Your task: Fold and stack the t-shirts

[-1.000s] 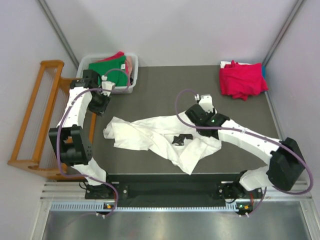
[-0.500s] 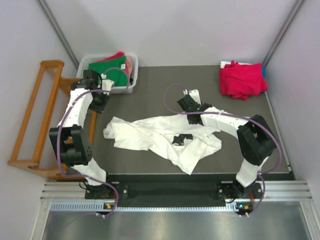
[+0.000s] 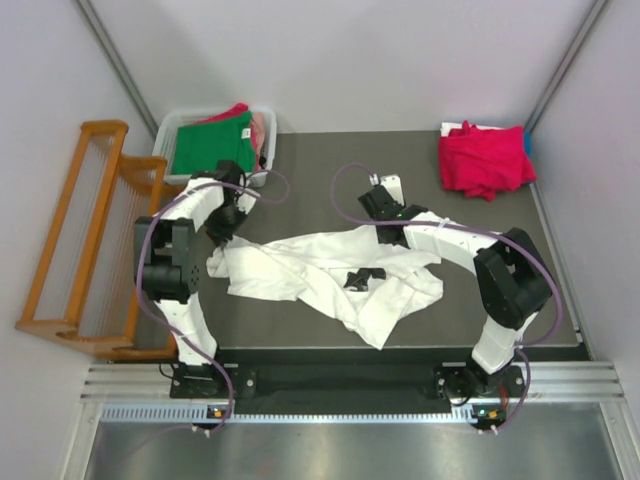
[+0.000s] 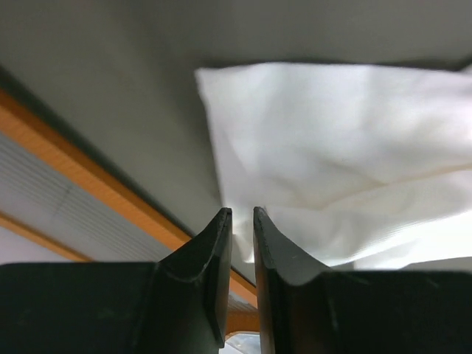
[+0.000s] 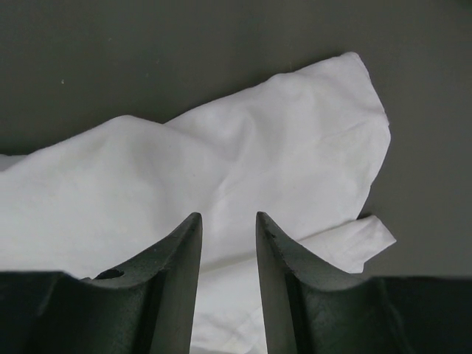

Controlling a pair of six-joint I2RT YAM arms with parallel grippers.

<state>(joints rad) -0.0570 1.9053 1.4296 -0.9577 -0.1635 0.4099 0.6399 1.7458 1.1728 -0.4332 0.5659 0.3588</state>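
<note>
A crumpled white t-shirt [image 3: 320, 270] lies spread across the middle of the dark table. My left gripper [image 3: 228, 226] hovers over its left end. In the left wrist view the left gripper [image 4: 242, 215] shows only a narrow gap with nothing in it, and the white t-shirt [image 4: 332, 140] lies just beyond the tips. My right gripper [image 3: 384, 214] is over the shirt's upper right edge. Seen from the right wrist, the right gripper [image 5: 227, 218] stands open above the white t-shirt [image 5: 258, 155], holding nothing. A heap of crimson t-shirts [image 3: 485, 160] sits at the back right. A green t-shirt [image 3: 212, 146] lies in the basket.
The white plastic basket [image 3: 262, 170] stands at the back left, with red cloth behind the green. An orange wooden rack [image 3: 75, 230] runs along the table's left side, and the rack [image 4: 110, 193] shows close by in the left wrist view. A small black object [image 3: 362, 277] rests on the white shirt.
My left arm has swung from the basket down and right to the white shirt's left end, its jaws narrowing. The right gripper moved slightly left and back and its arm folded in.
</note>
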